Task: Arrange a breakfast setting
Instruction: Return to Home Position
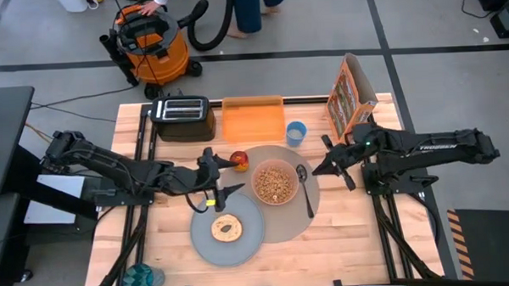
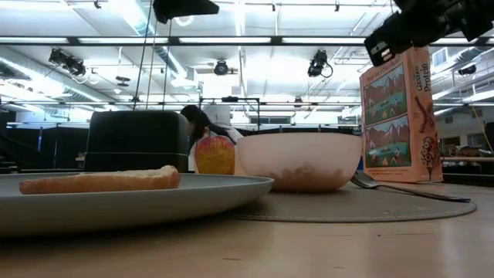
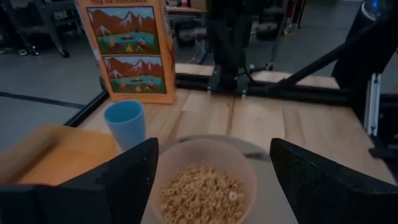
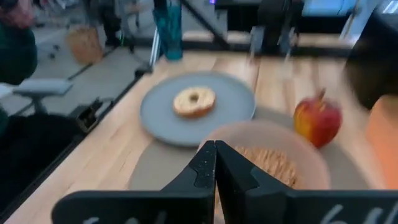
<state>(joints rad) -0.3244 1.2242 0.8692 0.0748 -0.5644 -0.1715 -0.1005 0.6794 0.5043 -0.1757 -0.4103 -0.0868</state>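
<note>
From my station I see the wooden table [image 1: 342, 233] with both arms reaching in from its sides. The left gripper [image 1: 232, 177] sits just left of the bowl, between the apple and the plate, and its fingers are spread wide apart with nothing between them. The right gripper [image 1: 316, 169] is over the right edge of the mat near the spoon, its fingers pressed together and empty. The round grey-brown mat [image 1: 283, 223] lies mid-table. The grey plate [image 1: 203, 238] overlaps its near-left edge. At the far side of the table stand a cereal box [image 1: 350, 97] at the right, a black toaster [image 1: 182, 117] at the left and an orange board [image 1: 254, 119] between them. The pink bowl [image 1: 256, 184] rests on the mat and holds cereal. The bagel [image 1: 227, 227] lies flat in the middle of the plate. The red apple [image 1: 239, 160] stands at the mat's far-left edge, just beside the bowl. The blue cup [image 1: 296, 133] is upright just past the mat's far edge, next to the board. The spoon [image 1: 305, 188] lies on the mat just right of the bowl.
</note>
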